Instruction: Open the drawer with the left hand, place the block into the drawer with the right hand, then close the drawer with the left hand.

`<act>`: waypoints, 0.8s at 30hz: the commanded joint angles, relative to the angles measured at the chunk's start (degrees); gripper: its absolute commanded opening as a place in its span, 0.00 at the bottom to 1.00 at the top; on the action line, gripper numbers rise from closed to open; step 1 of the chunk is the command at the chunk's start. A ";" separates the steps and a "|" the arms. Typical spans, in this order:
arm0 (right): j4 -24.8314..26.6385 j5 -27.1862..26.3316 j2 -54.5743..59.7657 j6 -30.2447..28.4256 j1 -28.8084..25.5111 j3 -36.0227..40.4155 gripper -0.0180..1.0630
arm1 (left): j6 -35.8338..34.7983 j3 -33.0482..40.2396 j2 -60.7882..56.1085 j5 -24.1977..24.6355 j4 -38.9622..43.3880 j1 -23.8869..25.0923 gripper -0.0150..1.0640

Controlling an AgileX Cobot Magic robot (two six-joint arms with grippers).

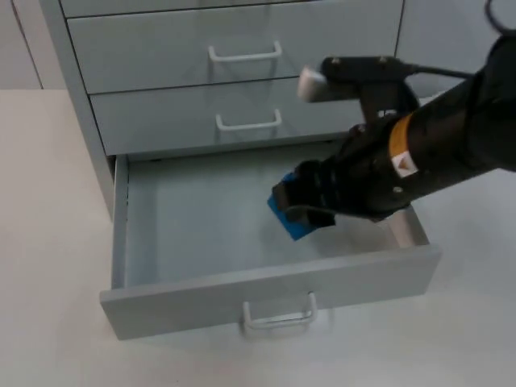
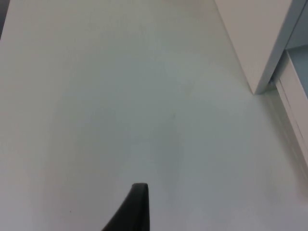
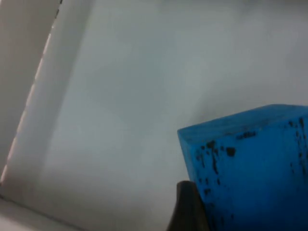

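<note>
Bottom drawer (image 1: 201, 234) of the grey cabinet (image 1: 234, 64) stands pulled out over the white worktop (image 1: 48, 242), toward its front edge. Drawer front carries a pale wire handle (image 1: 278, 314). The two drawers above it are closed, each with its own handle.

Right gripper (image 1: 300, 205) reaches in over the open drawer from the worktop's right side, above the drawer's right half. Jaws closed on the blue block (image 1: 292, 218); the block is clamped between them, tilted, one corner pointing down. It hangs above the drawer floor; whether it touches the floor I cannot tell from the top view. In the right wrist view the block (image 3: 250, 168) is bright blue with black specks on its face, and the pale drawer floor (image 3: 144, 96) lies behind it, with the drawer's side wall (image 3: 29, 96) beyond.

Left gripper waits off to the cabinet's left side, over bare worktop (image 2: 120, 96). Its wrist view shows one black fingertip (image 2: 137, 207), and the cabinet's corner (image 2: 260, 48) near the drawer's side. Jaw opening on the left: cannot tell.
</note>
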 commanded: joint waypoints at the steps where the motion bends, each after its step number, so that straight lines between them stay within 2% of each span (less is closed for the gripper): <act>1: -0.56 -0.47 2.66 0.14 -0.06 -2.82 0.01 | -0.28 0.04 -0.25 -0.43 0.00 0.17 0.99; 6: -0.56 0.59 6.94 0.19 -0.06 -7.64 0.02 | -0.28 0.04 -0.25 -0.43 0.00 0.17 0.99; 8: -0.56 1.31 8.30 0.81 -0.06 -8.97 0.08 | -0.28 0.04 -0.25 -0.43 0.00 0.17 0.99; 9: -0.56 1.58 8.77 0.97 -0.06 -9.35 0.13 | -0.28 0.04 -0.25 -0.43 0.00 0.17 0.99; 10: -0.56 1.73 9.19 0.97 -0.06 -9.45 0.23 | -0.28 0.04 -0.25 -0.43 0.00 0.17 0.99; 11: -0.56 1.73 9.19 0.97 -0.06 -9.45 0.23 | -0.28 0.04 -0.25 -0.43 0.00 0.17 0.99; 14: -0.56 2.11 10.24 0.97 -0.06 -9.45 0.44 | -0.28 0.04 -0.25 -0.43 0.00 0.17 0.99; 15: -0.56 2.11 10.24 0.97 -0.06 -9.45 0.44 | -0.28 0.04 -0.25 -0.43 0.00 0.17 0.99; 17: -0.56 1.87 10.48 0.97 -0.06 -9.45 0.52 | -0.28 0.04 -0.25 -0.43 0.00 0.17 0.99; 24: -0.56 0.50 8.99 1.02 -0.06 -9.45 0.55 | -0.28 0.04 -0.25 -0.43 0.00 0.17 0.99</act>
